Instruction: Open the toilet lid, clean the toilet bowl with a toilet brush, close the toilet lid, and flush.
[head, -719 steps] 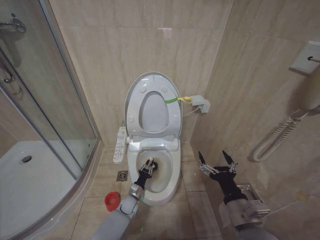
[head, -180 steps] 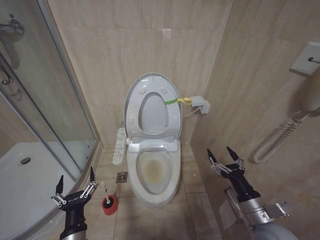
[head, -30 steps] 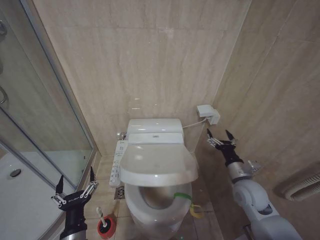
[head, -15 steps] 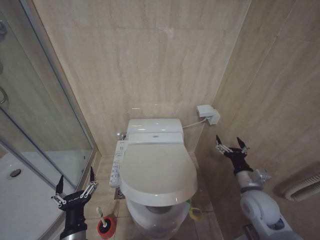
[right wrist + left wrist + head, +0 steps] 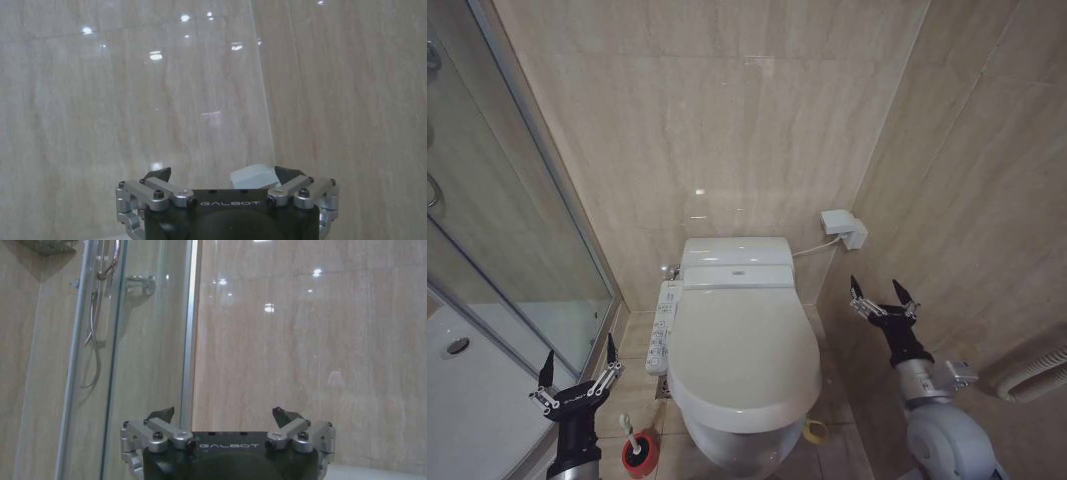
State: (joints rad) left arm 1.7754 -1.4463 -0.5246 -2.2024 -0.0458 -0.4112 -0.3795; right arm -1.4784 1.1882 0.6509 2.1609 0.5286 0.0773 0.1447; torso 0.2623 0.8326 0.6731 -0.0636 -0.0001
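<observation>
2 of the 4 steps look finished, judging by how things lie. The large glossy white plastic oval toilet lid [image 5: 745, 358] is almost down but still sinking shut over the white ceramic toilet bowl [image 5: 727, 448], of which a curved strip of the front shows under the lid's edge. The small toilet brush with its thin white stick handle [image 5: 634, 441] stands in its round red cup-shaped holder [image 5: 640, 455] on the tiled floor, just beside the bowl on the robot's left, so the scrubbing tool is put away. Whether the bowl is clean cannot be told with the lid nearly down.

What appears left once the lid is shut is the flush. A long white control panel with buttons [image 5: 661, 327] runs along the toilet's left side, next to the glass shower door [image 5: 517, 250]; which control flushes cannot be made out.

The left end effector [image 5: 577, 377] is held upright low near the shower door, above and beside the brush holder, fingers spread wide and empty; its wrist view shows the same open fingers [image 5: 160, 416]. The right end effector [image 5: 882, 299] is raised near the right-hand wall, well apart from the lid, also spread wide with nothing in it. A small white wall box [image 5: 843, 226] sits above and behind it, and appears between its fingertips in the right wrist view.
</observation>
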